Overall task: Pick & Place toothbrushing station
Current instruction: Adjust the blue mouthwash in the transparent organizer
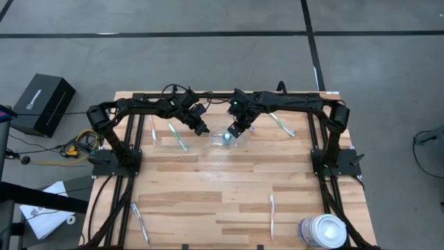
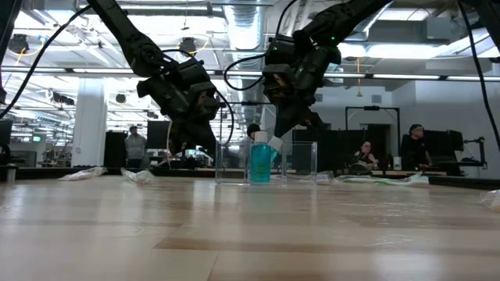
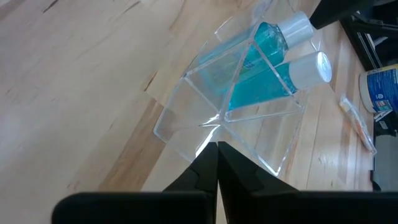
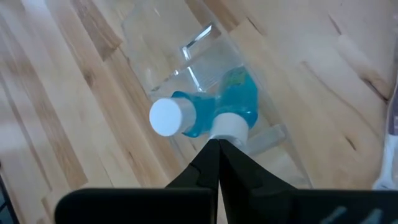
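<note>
Right gripper hovering fingers together, empty, just above the clear container | two mouthwash bottles standing inside it, caps up | left gripper waiting closed beside container | nearest loose toothbrush lying beyond it, left arm nearer.

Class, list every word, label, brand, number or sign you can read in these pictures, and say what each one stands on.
No text can be read in full.
Black box on the floor: pale printing, too small to read.
Large white round tub with a blue label: printing blurred, unreadable.
Two blue-teal mouthwash bottles with white caps in the small clear plastic container: no print that can be read.
White papers on the floor: no lettering can be made out.
</note>
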`<state>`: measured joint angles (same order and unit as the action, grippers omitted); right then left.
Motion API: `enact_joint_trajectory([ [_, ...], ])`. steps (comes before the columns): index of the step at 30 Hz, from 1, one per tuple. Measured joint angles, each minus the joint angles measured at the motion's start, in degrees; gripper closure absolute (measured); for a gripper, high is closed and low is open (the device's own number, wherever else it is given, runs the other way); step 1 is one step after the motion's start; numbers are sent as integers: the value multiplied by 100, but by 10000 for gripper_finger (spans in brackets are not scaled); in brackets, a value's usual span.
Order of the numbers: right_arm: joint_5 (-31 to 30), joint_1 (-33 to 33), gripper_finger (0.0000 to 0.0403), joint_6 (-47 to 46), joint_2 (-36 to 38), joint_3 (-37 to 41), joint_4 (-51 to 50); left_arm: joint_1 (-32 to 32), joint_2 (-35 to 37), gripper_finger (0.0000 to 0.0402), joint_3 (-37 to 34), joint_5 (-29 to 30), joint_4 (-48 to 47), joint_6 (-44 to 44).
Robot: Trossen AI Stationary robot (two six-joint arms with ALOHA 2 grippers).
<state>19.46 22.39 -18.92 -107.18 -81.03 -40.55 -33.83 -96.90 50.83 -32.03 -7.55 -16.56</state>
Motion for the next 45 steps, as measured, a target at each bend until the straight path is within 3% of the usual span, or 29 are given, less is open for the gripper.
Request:
enact_joint_trajectory([
  [35,146,9,403,-264,-150,2,247,-2,0,401,0,-90,11,66],
  [45,396,311,403,-89,-117,-597,-88,0,0,401,-2,-81,-7,87],
])
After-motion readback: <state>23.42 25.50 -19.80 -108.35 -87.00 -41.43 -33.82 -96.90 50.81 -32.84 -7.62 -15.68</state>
